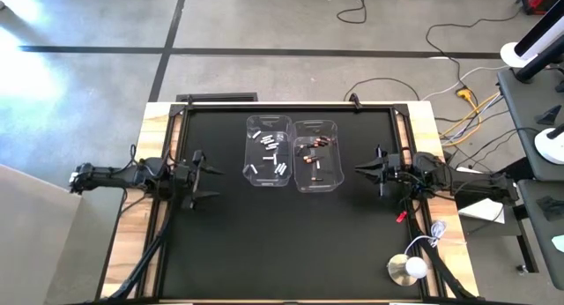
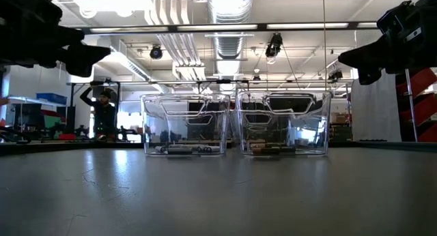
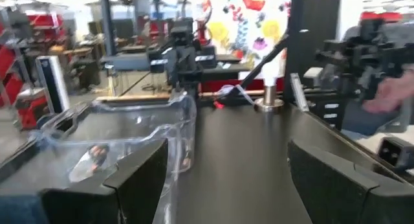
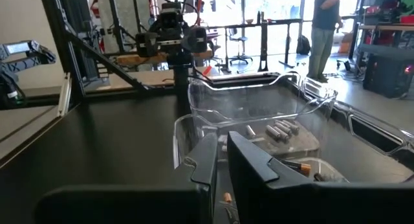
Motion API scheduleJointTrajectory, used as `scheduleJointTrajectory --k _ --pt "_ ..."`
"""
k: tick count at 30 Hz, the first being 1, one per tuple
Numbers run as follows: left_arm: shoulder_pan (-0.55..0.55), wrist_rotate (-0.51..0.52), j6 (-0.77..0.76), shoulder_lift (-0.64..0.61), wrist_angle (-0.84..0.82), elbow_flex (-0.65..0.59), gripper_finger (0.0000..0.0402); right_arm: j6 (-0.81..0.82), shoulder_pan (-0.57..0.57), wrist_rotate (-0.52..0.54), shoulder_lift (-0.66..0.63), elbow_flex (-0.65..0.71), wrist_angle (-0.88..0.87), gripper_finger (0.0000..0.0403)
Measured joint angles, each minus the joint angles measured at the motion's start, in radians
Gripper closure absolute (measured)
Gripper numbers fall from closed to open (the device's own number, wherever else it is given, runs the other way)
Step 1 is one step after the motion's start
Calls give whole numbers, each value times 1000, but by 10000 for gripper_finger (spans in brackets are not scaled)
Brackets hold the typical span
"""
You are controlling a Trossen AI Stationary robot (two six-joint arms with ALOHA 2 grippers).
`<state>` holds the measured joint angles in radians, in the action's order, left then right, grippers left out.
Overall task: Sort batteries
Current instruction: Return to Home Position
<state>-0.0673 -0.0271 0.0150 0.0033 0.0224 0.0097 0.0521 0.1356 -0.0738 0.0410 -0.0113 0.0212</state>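
L gripper (image 1: 211,175), R gripper (image 1: 359,170) flank batteries (image 1: 280,167), apart.

This is a robotics lab set in a large industrial hall. Bare pipes (image 2: 184,31) and a round duct (image 2: 229,11) run under the high ceiling, with strip lights (image 2: 307,26) beside them. The floor (image 1: 88,85) is plain concrete, with loose cables (image 1: 388,76) trailing across it. A black worktop (image 1: 282,243) has a robot arm at each side, the left hand (image 1: 201,174) and right hand (image 1: 361,170) facing each other. Beyond it are office chairs (image 4: 240,49), red racks (image 2: 418,106) and a person (image 2: 104,112) standing.
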Motion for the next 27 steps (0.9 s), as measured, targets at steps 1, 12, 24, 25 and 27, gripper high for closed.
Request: scheduleJointTrajectory --k 1,12,24,25,27 --pt "0 16 -5 3 -4 0 109 0 0 0 0 0 0 374" --pt "0 47 -82 61 -4 0 109 0 0 -2 1 0 3 374" --pt "0 48 -84 97 -4 0 109 0 0 -4 1 0 5 374" --pt "0 48 -84 98 -4 0 109 0 0 -4 1 0 5 374" --pt "0 49 -84 103 -3 0 109 0 0 -4 1 0 5 374"
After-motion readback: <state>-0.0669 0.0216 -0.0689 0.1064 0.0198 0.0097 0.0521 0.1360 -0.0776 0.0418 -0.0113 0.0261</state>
